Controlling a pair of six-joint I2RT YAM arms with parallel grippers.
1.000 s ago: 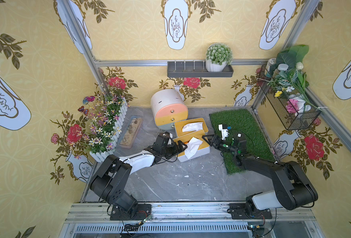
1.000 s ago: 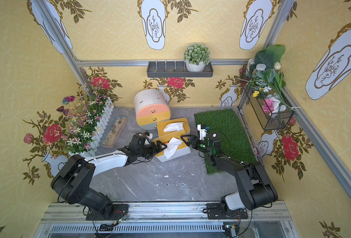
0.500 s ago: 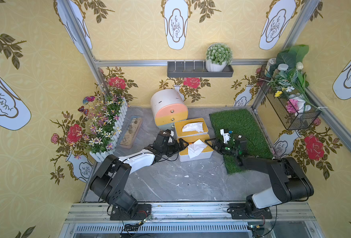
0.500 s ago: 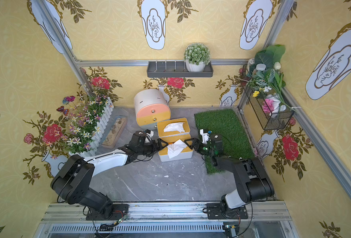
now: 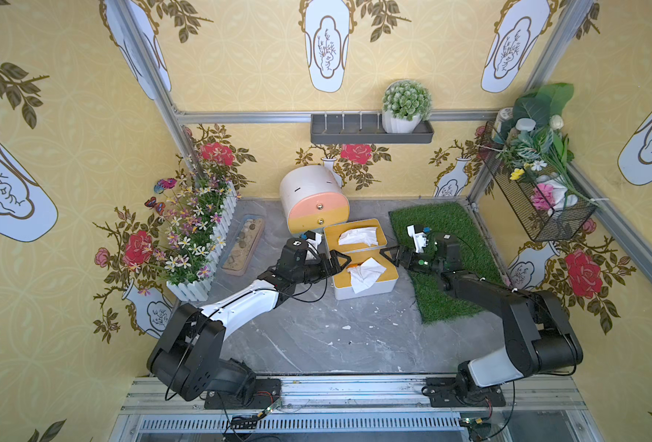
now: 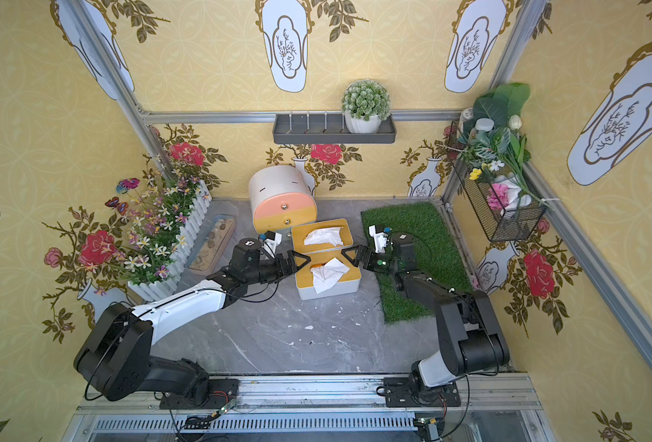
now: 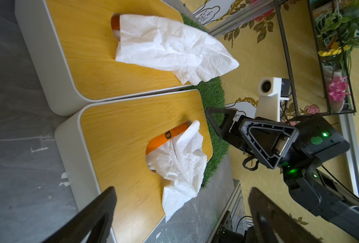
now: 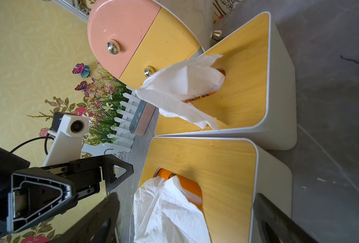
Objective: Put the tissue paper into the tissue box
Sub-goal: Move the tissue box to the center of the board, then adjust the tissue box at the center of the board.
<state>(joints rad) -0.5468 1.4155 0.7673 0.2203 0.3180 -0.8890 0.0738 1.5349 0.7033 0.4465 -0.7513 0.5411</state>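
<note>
Left claw (image 5: 342,261), right claw (image 5: 389,255), flanking tissue box (image 5: 370,289)

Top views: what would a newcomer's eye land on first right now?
Two yellow-lidded tissue boxes sit side by side mid-table, the near box and the far box, each with white tissue spilling from its slot. The open left gripper and open right gripper flank the near box, holding nothing.

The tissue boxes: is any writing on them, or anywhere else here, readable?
Orange pack in the far tissue box: dark capitals, half covered by tissue, not readable.
Black badge showing in the slot of the near tissue box: too small to read.
Nothing else legible.
</note>
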